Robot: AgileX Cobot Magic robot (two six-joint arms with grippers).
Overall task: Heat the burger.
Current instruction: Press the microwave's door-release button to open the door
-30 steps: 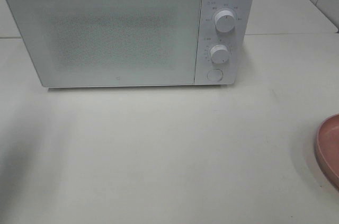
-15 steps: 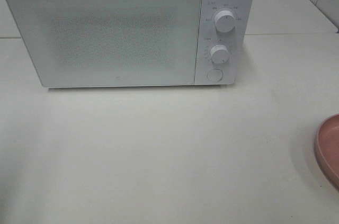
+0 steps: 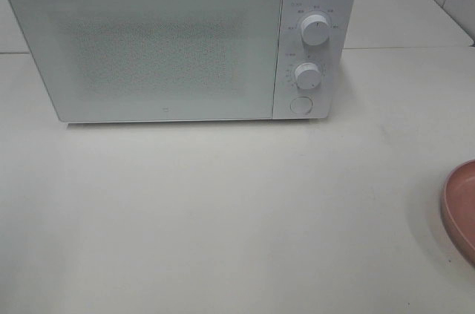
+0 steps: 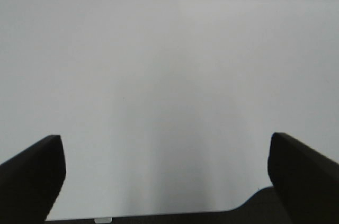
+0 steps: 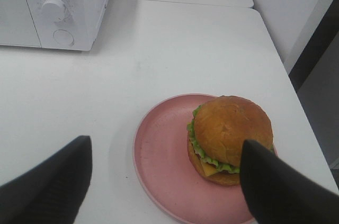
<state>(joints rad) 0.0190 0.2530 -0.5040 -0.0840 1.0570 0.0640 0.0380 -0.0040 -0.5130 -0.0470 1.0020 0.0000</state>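
Sitting at three o'clock on a pink plate (image 5: 164, 166), the burger (image 5: 230, 136) lies below the right gripper (image 5: 167, 181), whose jaws gape wide and empty. Its bun is glossy golden-brown over green lettuce. The left gripper (image 4: 167, 173) is also wide, holding nothing.

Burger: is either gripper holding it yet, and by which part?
No. The burger sits untouched on the pink plate. The right gripper hangs open above it; the left gripper is open over bare table.
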